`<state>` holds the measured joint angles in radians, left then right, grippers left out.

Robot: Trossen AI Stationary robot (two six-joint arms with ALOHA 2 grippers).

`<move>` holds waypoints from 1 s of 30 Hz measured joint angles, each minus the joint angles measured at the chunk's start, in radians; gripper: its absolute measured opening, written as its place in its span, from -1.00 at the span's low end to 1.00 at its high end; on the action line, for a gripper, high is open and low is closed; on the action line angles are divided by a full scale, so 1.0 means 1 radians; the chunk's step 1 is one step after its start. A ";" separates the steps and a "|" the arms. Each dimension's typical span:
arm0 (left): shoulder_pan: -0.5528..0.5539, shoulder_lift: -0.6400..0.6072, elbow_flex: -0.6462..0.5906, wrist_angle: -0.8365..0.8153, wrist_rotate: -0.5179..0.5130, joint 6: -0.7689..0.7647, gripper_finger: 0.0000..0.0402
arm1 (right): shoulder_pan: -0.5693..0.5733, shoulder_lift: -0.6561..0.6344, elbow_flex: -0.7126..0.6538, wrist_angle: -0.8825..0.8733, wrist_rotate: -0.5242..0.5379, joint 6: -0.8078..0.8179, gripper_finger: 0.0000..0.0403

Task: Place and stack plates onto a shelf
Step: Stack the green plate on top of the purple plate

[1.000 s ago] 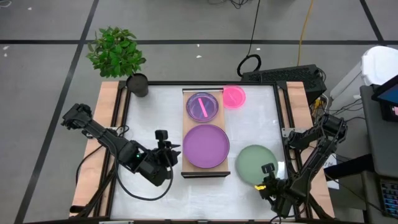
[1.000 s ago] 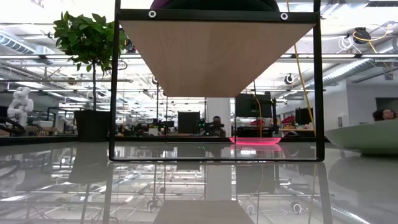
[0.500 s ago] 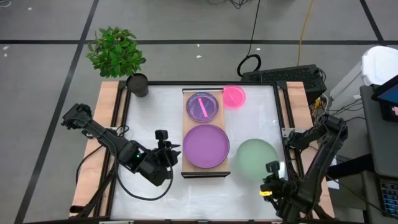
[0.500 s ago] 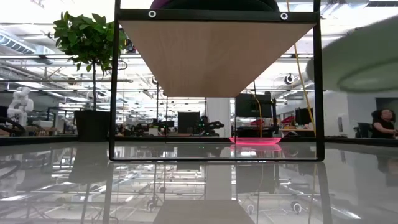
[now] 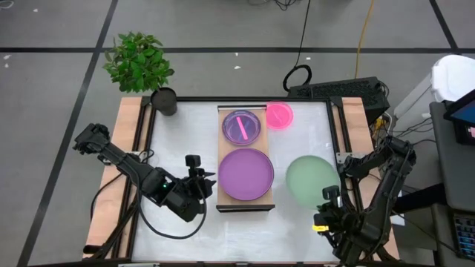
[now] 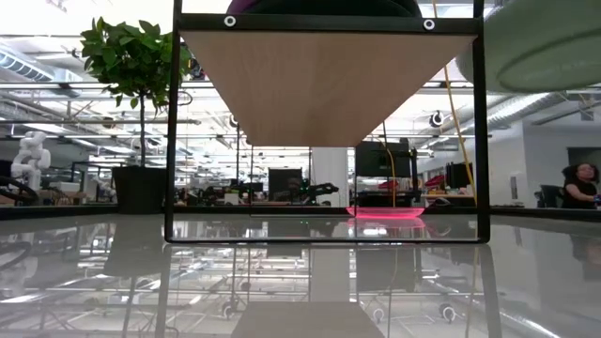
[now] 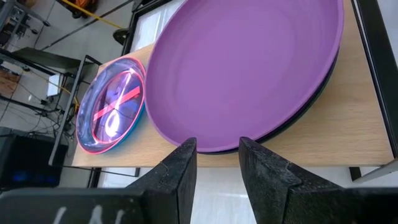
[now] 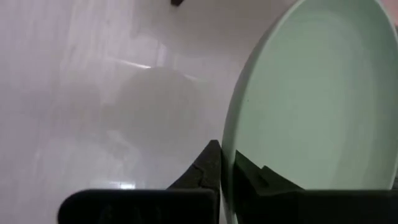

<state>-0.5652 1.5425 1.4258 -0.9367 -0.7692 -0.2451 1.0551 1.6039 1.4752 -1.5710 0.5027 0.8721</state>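
The light-wood shelf (image 5: 223, 159) stands mid-table on a dark frame. On it lie a large purple plate (image 5: 245, 173), over a darker plate (image 7: 318, 99), and a small translucent plate (image 5: 242, 127) with a pink streak. A pink plate (image 5: 280, 115) lies on the table by the shelf's far right corner. The pale sage-green plate (image 5: 310, 179) hangs above the table right of the shelf, with my right gripper (image 5: 329, 202) shut on it. My left gripper (image 5: 204, 178) waits open at the shelf's left side, level with the purple plate's rim (image 7: 216, 158). My right gripper pinches the green plate's rim (image 8: 227, 149) at its near edge between two fingers, one on the hollow upper face (image 8: 252, 174) and one on the underside (image 8: 208, 163). The fingers slant down from the table's near right. The plate is lifted clear and tilted.
A potted green plant (image 5: 141, 63) with its black pot (image 5: 164, 101) stands at the far left corner. Wooden side rails (image 5: 111, 178) run along both table sides. White tabletop lies bare in front of the shelf and under the lifted plate (image 8: 93, 93).
My right gripper has risen from the table and tipped further down, carrying the green plate. The plate, which lay on the table, now hangs clear and tilted, and has shifted slightly toward the far edge.
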 joint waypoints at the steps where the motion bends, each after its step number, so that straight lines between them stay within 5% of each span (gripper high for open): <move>1: 0.000 0.000 0.000 0.000 0.000 0.000 -0.37 | -0.002 0.000 0.005 0.000 0.003 -0.020 -1.00; 20: 0.000 0.000 0.000 0.004 0.000 -0.001 -0.37 | -0.116 0.000 0.252 -0.001 0.182 -0.445 -1.00; 30: 0.000 0.000 0.000 0.004 0.000 0.000 -0.37 | -0.216 0.000 0.320 0.000 0.182 -0.675 -1.00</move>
<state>-0.5652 1.5425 1.4258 -0.9325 -0.7692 -0.2455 0.8394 1.6039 1.7948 -1.5707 0.6849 0.1967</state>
